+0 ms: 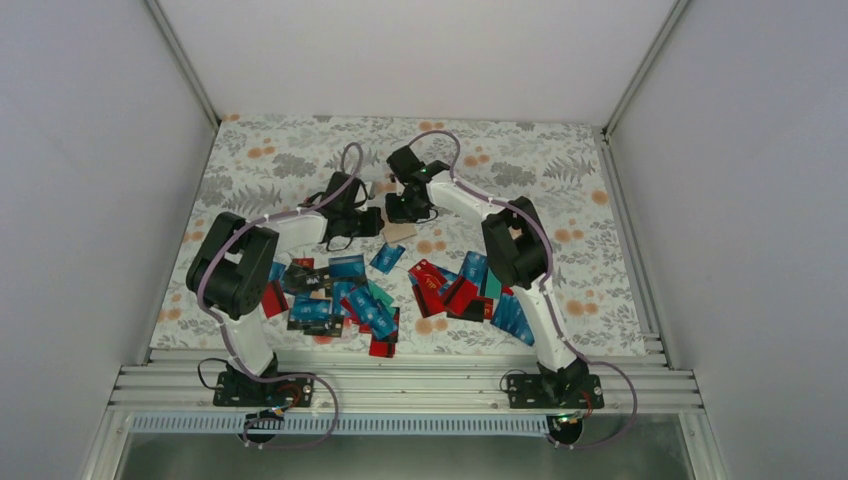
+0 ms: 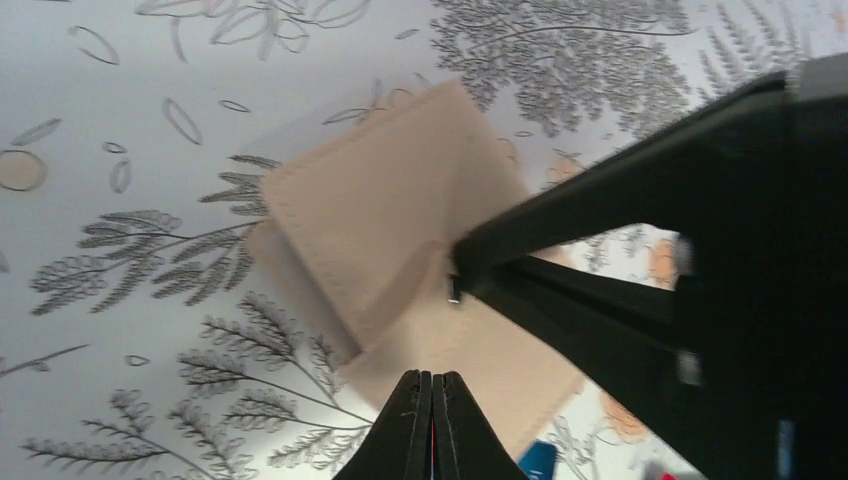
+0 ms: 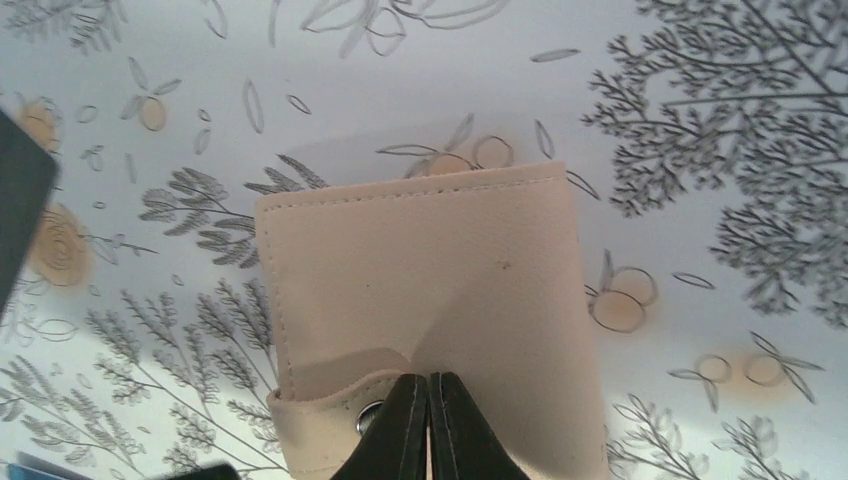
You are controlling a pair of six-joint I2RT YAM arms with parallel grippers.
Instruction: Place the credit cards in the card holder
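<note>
The beige card holder (image 1: 398, 232) lies on the floral cloth at mid-table, its flap raised. My right gripper (image 1: 406, 212) is shut on the holder's flap edge beside the snap; in the right wrist view the gripper (image 3: 428, 385) pinches the holder (image 3: 420, 260). My left gripper (image 1: 366, 222) is just left of the holder, shut on a thin red credit card seen edge-on between its tips (image 2: 432, 380). In the left wrist view the holder (image 2: 380, 220) is right ahead and the right gripper's fingers (image 2: 600, 250) cross it. Many credit cards (image 1: 345, 300) lie loose nearer the arms.
A second heap of red, blue and teal cards (image 1: 455, 290) lies by the right arm. White walls enclose the table on three sides, and a metal rail (image 1: 400, 375) runs along the near edge. A blue card (image 2: 540, 460) lies just in front of the holder.
</note>
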